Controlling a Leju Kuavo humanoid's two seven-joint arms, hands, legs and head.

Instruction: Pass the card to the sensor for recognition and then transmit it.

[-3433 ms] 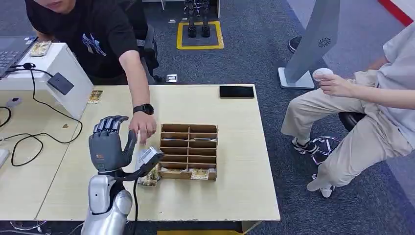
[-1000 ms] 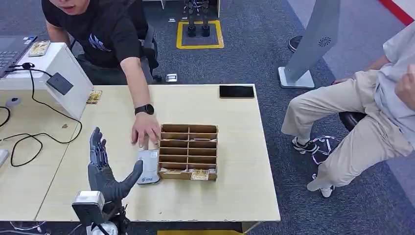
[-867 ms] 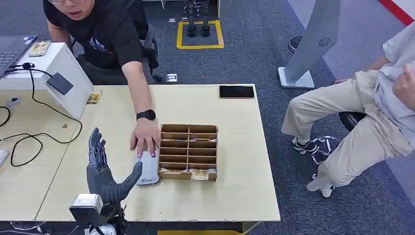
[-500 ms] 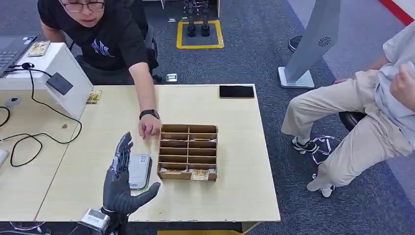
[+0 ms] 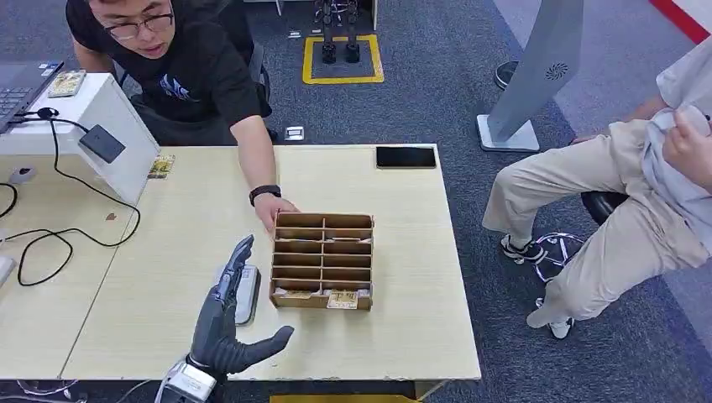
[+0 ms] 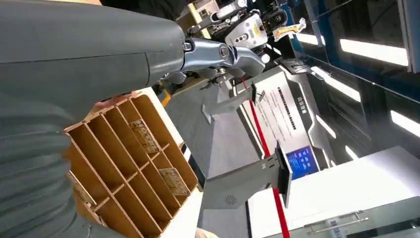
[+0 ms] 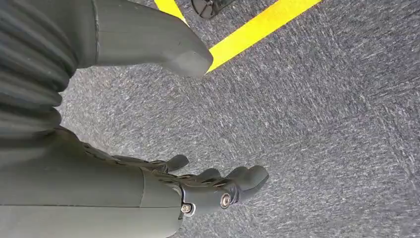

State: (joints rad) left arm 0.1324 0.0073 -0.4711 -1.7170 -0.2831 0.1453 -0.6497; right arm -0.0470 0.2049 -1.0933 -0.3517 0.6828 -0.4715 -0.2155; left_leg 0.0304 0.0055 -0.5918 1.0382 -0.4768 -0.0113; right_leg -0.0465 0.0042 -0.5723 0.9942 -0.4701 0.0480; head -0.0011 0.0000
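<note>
Right now the sensor (image 5: 244, 293) lies flat on the tabletop (image 5: 403, 327), just beside the near-left corner of the wooden divider tray (image 5: 322, 260) and close to the tabletop's near edge. It looks like a pale grey device with a dark rim, thick and stiff, probably light and rather slick. Lying flat, it gives me little to get under, so I judge the long edges the best place to take hold, pinching across its width or tipping one edge up first. Pressing hard would likely just skate it along the wood.

My left hand (image 5: 225, 332) hovers over the sensor's left side, fingers (image 5: 233, 270) straight and spread apart, thumb out toward the tray, holding nothing. My right hand (image 7: 198, 188) hangs over grey carpet with its fingers loosely curled in, also empty.

Across the tray, a person's hand (image 5: 275, 210) rests at its far-left corner. A dark pad on a white box sits at the tabletop's far-left corner, well apart from the sensor.
</note>
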